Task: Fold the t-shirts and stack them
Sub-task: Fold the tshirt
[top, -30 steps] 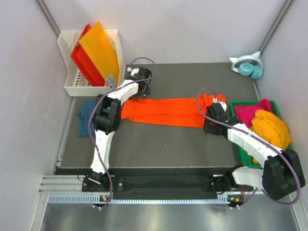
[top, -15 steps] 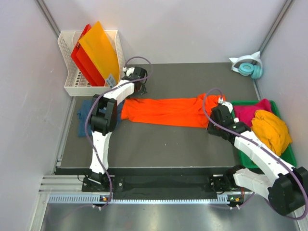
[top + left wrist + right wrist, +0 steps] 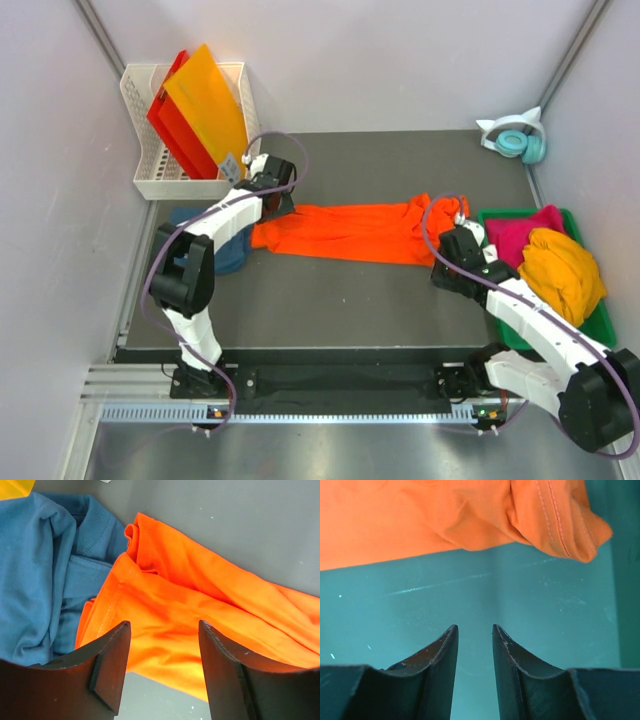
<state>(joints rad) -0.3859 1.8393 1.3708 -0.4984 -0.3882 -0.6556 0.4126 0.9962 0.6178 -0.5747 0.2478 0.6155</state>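
Observation:
The bright orange t-shirt (image 3: 345,232) lies stretched in a long band across the dark mat. My left gripper (image 3: 282,203) is open just above its left end; in the left wrist view (image 3: 164,626) the orange cloth (image 3: 190,605) lies below and beyond the spread jaws. The dark teal-blue t-shirt (image 3: 232,252) lies crumpled beside that end, also in the left wrist view (image 3: 35,570). My right gripper (image 3: 447,262) is empty with its jaws slightly apart, over bare mat just short of the shirt's bunched right end (image 3: 420,520). Magenta (image 3: 515,235) and yellow-orange (image 3: 565,270) shirts lie in the green bin.
The green bin (image 3: 508,335) stands at the mat's right edge. A white basket (image 3: 150,180) holding stiff orange and red sheets (image 3: 205,110) stands at the back left. Headphones (image 3: 515,140) lie at the back right corner.
My left gripper has moved from the mat's far side toward me to the orange shirt's left end. My right gripper has backed slightly right, off the shirt's right end.

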